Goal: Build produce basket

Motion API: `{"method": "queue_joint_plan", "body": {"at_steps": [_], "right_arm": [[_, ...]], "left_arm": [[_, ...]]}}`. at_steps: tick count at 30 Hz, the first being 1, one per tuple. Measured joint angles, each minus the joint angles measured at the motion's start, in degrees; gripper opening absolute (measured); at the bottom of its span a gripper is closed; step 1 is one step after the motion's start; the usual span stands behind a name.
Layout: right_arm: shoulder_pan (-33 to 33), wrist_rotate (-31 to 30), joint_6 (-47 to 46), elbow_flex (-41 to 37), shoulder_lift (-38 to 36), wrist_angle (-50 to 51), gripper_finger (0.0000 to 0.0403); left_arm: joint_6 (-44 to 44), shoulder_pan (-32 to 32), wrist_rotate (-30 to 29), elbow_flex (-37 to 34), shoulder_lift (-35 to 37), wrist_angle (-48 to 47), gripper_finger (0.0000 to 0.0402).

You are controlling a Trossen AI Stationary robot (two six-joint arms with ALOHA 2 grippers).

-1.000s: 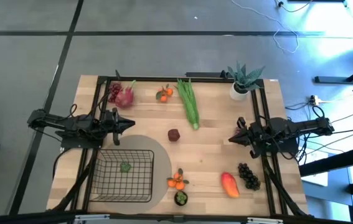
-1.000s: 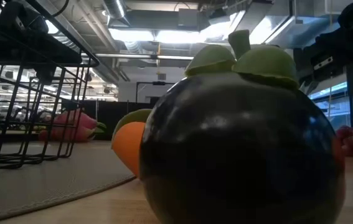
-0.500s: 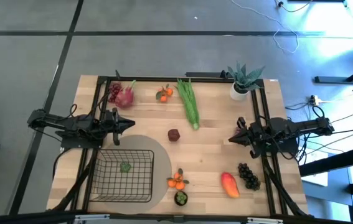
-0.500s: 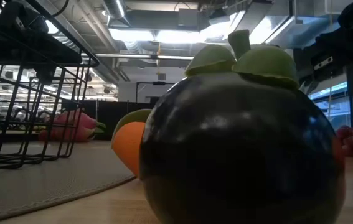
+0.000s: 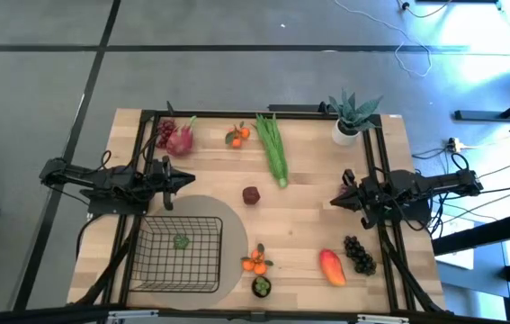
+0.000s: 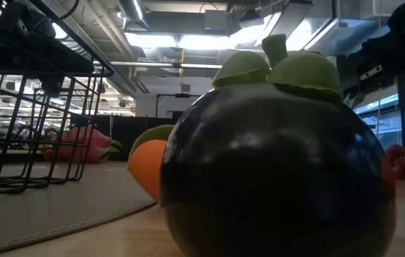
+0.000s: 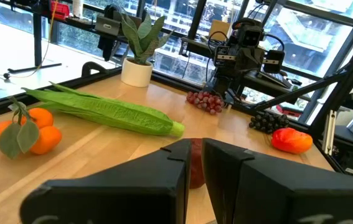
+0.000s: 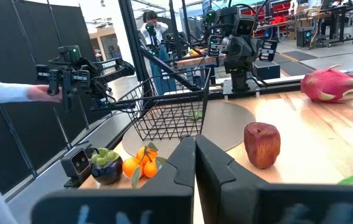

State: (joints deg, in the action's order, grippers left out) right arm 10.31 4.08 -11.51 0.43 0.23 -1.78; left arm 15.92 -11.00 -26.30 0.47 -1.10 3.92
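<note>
Both grippers hovered clenched and empty, high view: left gripper (image 5: 183, 179) above the basket (image 5: 181, 256), right gripper (image 5: 336, 200) above the mango (image 5: 331, 266). Low view: a dark fruit (image 6: 273, 171) loomed beside the basket.

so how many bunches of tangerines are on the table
2. One tangerine bunch lies near the far edge, between the dragon fruit and the long green bunch. The other lies near the front edge, just right of the basket. None seems hidden.
</note>
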Motion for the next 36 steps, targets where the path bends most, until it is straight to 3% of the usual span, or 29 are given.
{"method": "queue_joint_plan", "body": {"at_steps": [9, 12, 22, 30, 36], "right_arm": [[0.0, 0.0, -0.2, 0.0, 0.0, 0.0, 0.0000], [0.0, 0.0, -0.1, 0.0, 0.0, 0.0, 0.0000], [0.0, 0.0, 0.0, 0.0, 0.0, 0.0, 0.0000], [0.0, 0.0, 0.1, 0.0, 0.0, 0.0, 0.0000], [0.0, 0.0, 0.2, 0.0, 0.0, 0.0, 0.0000]], "left_arm": [[-0.4, 0.0, 0.0, 0.0, 0.0, 0.3, 0.0027], [-5.4, 0.1, 0.1, 0.2, 0.0, 2.2, 0.0027], [-18.4, 0.1, 2.1, 16.6, -1.6, -0.8, 0.0027], [-18.8, 0.1, -1.6, 30.3, -16.7, -13.0, 0.0027], [-10.4, 0.5, -6.3, 44.6, -32.1, -29.0, 0.0027]]}}
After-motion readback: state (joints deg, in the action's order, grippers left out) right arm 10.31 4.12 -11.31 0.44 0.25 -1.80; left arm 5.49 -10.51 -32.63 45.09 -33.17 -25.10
